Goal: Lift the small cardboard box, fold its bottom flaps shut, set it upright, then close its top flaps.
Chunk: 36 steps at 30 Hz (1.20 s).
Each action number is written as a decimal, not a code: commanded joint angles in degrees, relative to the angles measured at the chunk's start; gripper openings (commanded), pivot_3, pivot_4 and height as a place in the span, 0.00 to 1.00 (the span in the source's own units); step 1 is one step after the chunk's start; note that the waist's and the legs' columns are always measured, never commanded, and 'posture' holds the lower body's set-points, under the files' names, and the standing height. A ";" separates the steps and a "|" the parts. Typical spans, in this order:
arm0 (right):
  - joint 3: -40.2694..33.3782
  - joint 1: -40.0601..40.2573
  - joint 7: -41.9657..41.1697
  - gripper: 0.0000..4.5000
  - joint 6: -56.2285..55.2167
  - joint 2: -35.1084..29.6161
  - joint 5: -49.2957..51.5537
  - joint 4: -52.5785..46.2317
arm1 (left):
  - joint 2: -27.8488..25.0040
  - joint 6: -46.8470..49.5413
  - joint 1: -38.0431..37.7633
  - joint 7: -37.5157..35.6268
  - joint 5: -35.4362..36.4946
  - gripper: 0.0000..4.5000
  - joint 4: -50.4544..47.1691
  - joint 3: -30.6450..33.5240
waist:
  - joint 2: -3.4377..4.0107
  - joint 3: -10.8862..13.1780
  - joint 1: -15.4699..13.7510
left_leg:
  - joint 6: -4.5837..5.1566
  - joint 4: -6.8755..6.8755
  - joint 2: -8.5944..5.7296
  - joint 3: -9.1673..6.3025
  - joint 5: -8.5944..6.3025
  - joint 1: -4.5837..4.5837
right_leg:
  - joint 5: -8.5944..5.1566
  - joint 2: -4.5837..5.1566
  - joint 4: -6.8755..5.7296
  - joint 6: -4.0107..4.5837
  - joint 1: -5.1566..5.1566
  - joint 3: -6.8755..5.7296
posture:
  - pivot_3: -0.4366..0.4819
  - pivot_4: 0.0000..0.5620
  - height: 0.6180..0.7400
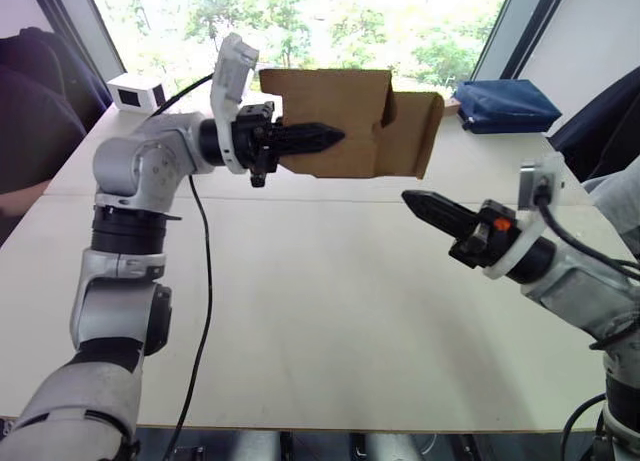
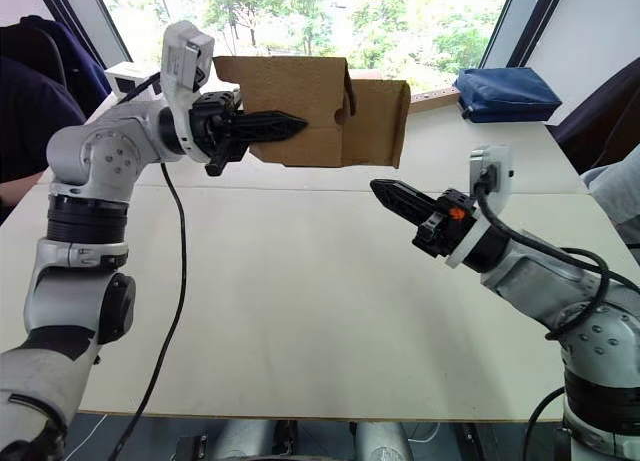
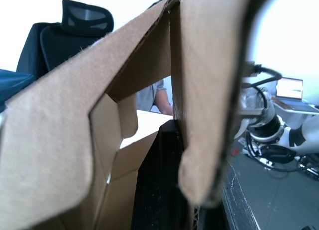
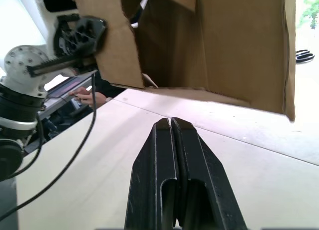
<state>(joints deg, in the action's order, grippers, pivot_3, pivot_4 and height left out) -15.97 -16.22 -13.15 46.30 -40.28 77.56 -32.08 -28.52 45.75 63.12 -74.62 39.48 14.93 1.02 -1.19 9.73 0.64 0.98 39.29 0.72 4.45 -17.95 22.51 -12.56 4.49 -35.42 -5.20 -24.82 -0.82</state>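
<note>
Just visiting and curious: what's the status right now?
Left end effector shut on small cardboard box, held aloft. Right end effector shut, free, below it. Nothing between them.

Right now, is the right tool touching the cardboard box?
Apart. In the left eye view, bare table shows between the right tool and the small cardboard box held above it.

Pale flat surface (image 1: 330, 311) lies bare between both arms. Plain brown small cardboard box (image 1: 345, 121), clamped in left gripper (image 1: 335, 136), hangs above it with open air beneath. Right gripper (image 1: 410, 199), fingers together, sits below the box, apart. Black cable (image 1: 205, 281) drapes beside left arm.
</note>
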 commanded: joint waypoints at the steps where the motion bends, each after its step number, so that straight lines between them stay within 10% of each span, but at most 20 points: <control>1: 0.87 -1.80 -1.13 0.00 -2.00 0.68 -3.31 -0.38 | -0.40 0.54 1.02 -0.41 1.84 0.00 -3.62 1.21 | 0.00 0.00 0.00 | 0.00 0.00 -0.01 0.00 0.00 0.00 | 0.00 0.01 0.00 0.00 0.00 0.00 | 0.48 0.27 1.00; 36: 4.18 -10.73 -3.01 0.00 -2.50 7.71 -3.30 2.31 | 0.30 2.86 -1.39 1.01 2.87 0.00 -7.26 0.53 | 0.00 0.00 -0.04 | 0.00 0.00 -0.01 -0.01 0.00 0.00 | 0.00 0.02 -0.01 0.00 0.00 -0.01 | 0.48 0.27 1.00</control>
<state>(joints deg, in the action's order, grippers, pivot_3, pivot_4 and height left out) -9.95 -25.99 -15.62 44.26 -31.68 73.39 -28.39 -27.93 49.53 60.83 -73.60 41.86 8.81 0.85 -1.18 9.74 0.60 0.98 39.29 0.71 4.45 -17.95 22.51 -12.56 4.52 -35.42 -5.21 -24.82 -0.83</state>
